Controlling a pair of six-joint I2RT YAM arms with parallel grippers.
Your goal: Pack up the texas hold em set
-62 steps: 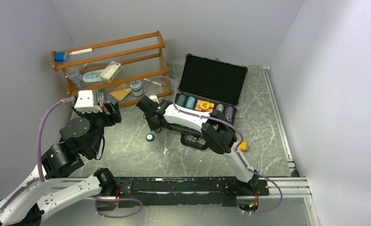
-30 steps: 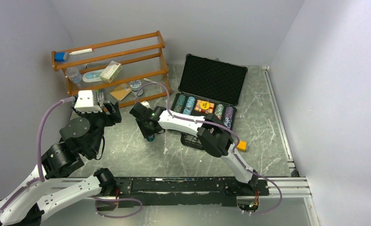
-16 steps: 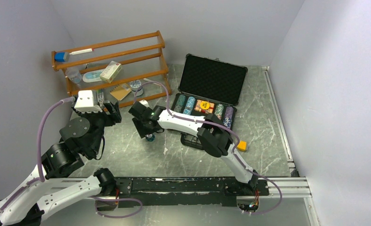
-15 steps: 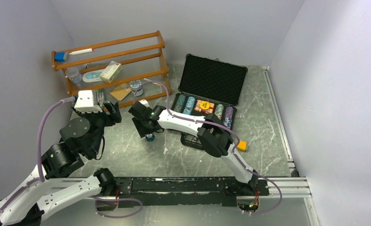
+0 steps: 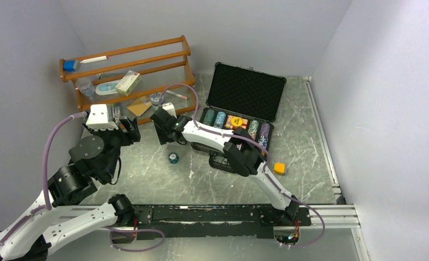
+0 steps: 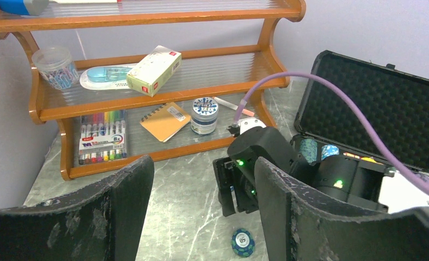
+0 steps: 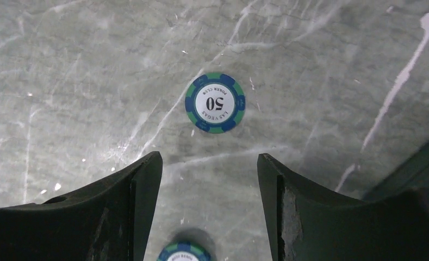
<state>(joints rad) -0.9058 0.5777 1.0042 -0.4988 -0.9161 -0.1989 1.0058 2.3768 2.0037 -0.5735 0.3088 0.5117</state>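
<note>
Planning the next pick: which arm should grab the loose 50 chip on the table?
Right. The right gripper, open, hangs by the blue-green 50 chip, framed between its fingers, with the open case beside that arm. The left gripper, also open, sits farther off near the wooden rack.

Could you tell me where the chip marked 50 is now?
In the right wrist view, the 50 chip lies flat on the table beyond the open right end effector, left of the case.

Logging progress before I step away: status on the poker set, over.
Left tool open, empty. Right tool open, empty, above loose 50 chip on table. Case open, chips inside. Nothing blocking the chip.
</note>
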